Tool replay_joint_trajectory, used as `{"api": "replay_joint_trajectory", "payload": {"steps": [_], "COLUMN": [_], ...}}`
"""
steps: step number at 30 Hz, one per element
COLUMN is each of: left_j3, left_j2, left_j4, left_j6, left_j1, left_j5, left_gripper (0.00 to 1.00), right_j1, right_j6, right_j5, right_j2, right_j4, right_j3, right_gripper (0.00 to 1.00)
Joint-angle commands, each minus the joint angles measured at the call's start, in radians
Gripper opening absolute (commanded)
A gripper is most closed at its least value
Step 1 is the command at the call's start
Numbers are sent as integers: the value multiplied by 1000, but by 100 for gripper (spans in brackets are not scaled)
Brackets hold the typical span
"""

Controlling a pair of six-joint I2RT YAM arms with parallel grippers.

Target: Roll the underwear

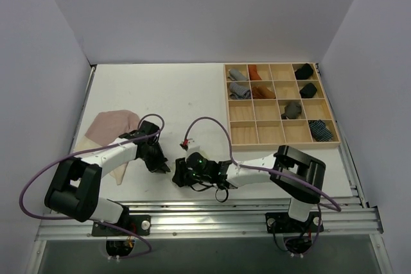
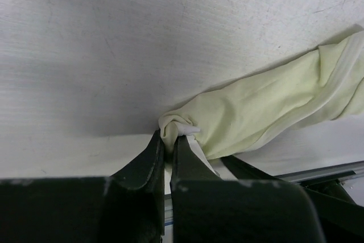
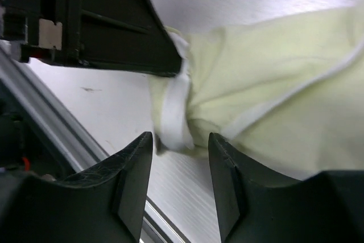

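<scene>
The pale yellow-green underwear (image 2: 261, 109) lies twisted into a long strip near the table's front edge. My left gripper (image 2: 169, 136) is shut on its bunched end. My right gripper (image 3: 181, 140) is open, its fingers on either side of the same end's white band (image 3: 173, 115), with the left gripper's black finger (image 3: 125, 27) just above. In the top view both grippers, the left (image 1: 158, 160) and the right (image 1: 180, 174), meet at the front centre and hide this cloth. The dusty pink underwear (image 1: 112, 125) with its beige part (image 1: 119, 172) lies flat at the left, under the left arm.
A wooden organizer tray (image 1: 280, 140) stands at the back right, holding grey, rust, black and blue-striped rolls. The metal rail (image 1: 212, 213) runs along the front edge, just in front of the grippers. Purple cables loop over both arms.
</scene>
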Motion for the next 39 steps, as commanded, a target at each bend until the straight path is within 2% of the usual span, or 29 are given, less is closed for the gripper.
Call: {"api": "replay_joint_trajectory", "payload": {"steps": [1,8,23,31,39], "left_j3": [49,80,100,105,117], "left_j2": [7,18,50,70,94], "left_j4": [-98,-147,-184,-196,-203], "left_j6": [9,-13,-51,-66,-62], "left_j1": [-14,-36,-72,-74,-76], "left_j5": [-125,-156,-171,-171,-173], "left_gripper": [2,2,2,2,2], "right_j1": [27,67,113,176,251], "right_j6": [-93,-188,-302,-326,-320], "right_j5": [165,240,197,307,501], "right_j2": [-71,-43,136,193,253], "right_j4": [-314,-416,-334,-368,-532], "right_j3": [75,214,354,388,484], "right_gripper": [41,41,39,36,36]}}
